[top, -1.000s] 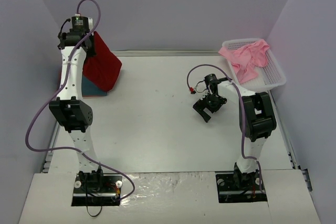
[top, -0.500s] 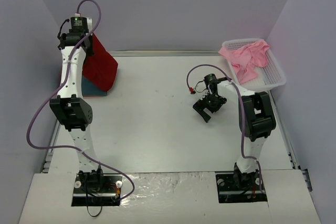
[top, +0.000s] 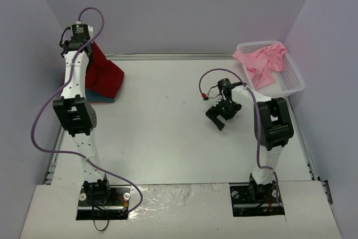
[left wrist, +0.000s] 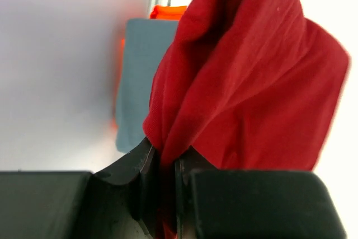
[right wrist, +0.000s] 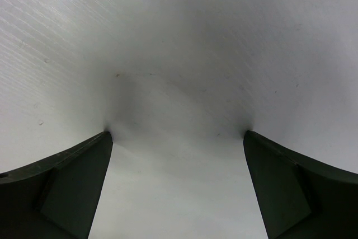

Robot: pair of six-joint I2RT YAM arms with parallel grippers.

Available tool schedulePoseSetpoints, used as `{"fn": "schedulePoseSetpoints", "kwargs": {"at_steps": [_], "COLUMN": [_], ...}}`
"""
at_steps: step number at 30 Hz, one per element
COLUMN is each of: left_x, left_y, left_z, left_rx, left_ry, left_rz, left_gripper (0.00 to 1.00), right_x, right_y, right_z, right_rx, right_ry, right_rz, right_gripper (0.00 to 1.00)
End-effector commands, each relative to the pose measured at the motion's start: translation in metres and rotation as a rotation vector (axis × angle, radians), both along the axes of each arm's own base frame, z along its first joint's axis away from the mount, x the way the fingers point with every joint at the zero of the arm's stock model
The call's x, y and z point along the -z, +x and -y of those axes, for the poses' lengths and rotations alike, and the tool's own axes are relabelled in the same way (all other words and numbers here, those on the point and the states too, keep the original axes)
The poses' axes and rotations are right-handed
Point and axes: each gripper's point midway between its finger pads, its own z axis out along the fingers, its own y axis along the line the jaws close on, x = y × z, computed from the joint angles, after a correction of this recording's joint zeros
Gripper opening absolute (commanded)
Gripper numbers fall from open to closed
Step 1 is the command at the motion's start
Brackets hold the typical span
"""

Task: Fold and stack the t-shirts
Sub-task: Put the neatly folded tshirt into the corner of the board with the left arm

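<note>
Left arm swinging red shirt leftward since earlier; your left pincer pinching it, stack below. Risk: loose cloth dragging stack askew. Right pincer spread, idling.

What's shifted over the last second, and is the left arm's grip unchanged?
The left gripper, jaws still shut on the dark red cloth t-shirt, carried it left toward the folded teal-blue shirt. The open right gripper and the light pink shirt in the white lattice basket stayed put.

White link tubes with black joint housings, black two-finger grippers, purple cable looped along each arm.
</note>
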Motion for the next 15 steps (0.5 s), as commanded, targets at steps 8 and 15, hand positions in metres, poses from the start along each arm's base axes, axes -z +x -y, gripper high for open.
{"fn": "schedulePoseSetpoints", "kwargs": {"at_steps": [8,15], "left_x": [-0.031,-0.021], "left_y": [-0.005,-0.009], "left_z": [-0.043,-0.051], "left_rx": [-0.073,-0.082], "left_ry": [0.06,0.068], "left_rz": [0.085,0.057], "left_gripper": [0.02,0.02], "right_x": [0.076,0.076], "right_y": [-0.073,-0.073], "right_z": [0.053,0.053], "right_rx": [0.004,0.004], "right_ry": [-0.203,-0.204], "right_rz": [-0.305,-0.307], "right_gripper": [1.0,1.0]}}
